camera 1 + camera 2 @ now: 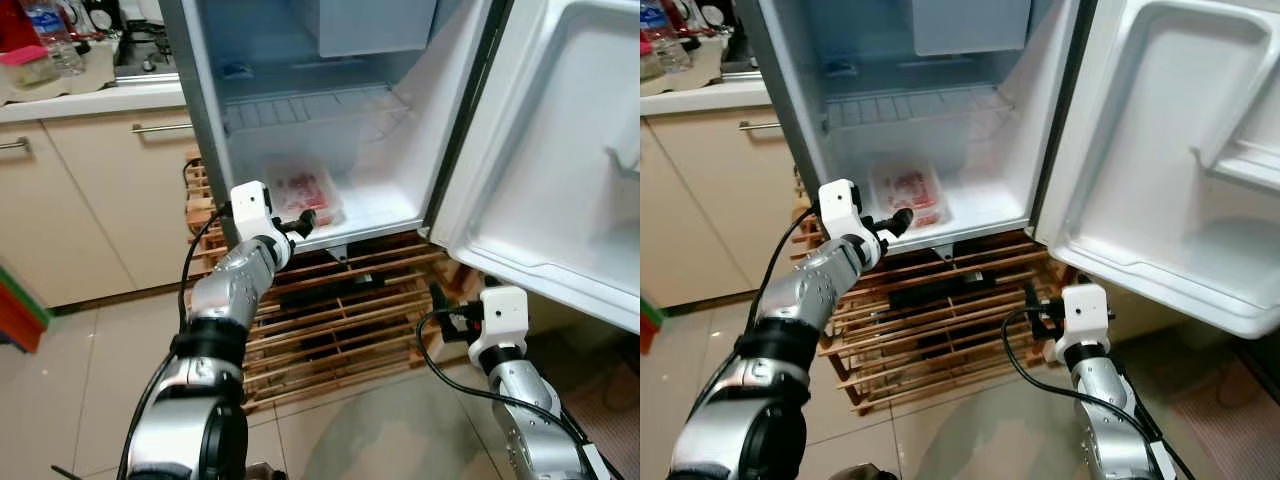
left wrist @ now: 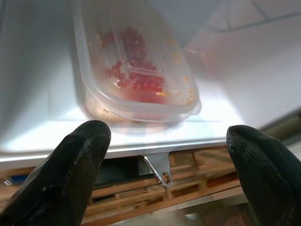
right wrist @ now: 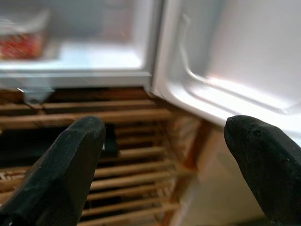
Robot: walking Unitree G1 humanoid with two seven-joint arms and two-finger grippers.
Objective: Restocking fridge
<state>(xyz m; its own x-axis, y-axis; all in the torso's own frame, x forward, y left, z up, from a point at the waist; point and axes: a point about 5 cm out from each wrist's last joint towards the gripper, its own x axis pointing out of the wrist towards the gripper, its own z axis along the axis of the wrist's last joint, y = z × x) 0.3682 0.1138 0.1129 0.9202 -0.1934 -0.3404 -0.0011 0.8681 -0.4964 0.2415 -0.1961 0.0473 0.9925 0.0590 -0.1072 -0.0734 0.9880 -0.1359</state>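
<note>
You have one fridge (image 1: 400,200) in front of you with its single door (image 1: 560,150) swung wide to your right. On the fridge floor lies one clear lidded container (image 1: 305,195) of red food, set near the front lip and toward the left wall; it is the one item you can see on that floor. One wire shelf (image 1: 310,108) spans the compartment above it, leaving open room over the lid and bare white floor to the container's right.

Your left gripper (image 1: 303,222) hangs just outside the front lip, level with the container, fingers spread wide and holding nothing. In the left wrist view the container (image 2: 136,70) sits just past the lip, framed by your two fingertips (image 2: 70,165).

Your right gripper (image 1: 440,305) is low, below the door's bottom edge and in front of the wooden slatted rack (image 1: 340,320) under the fridge. Its fingers are spread apart too and hold nothing.

To your left you have one bench (image 1: 90,100) over cream cabinets (image 1: 100,190), with a bottle (image 1: 50,35) on it.
</note>
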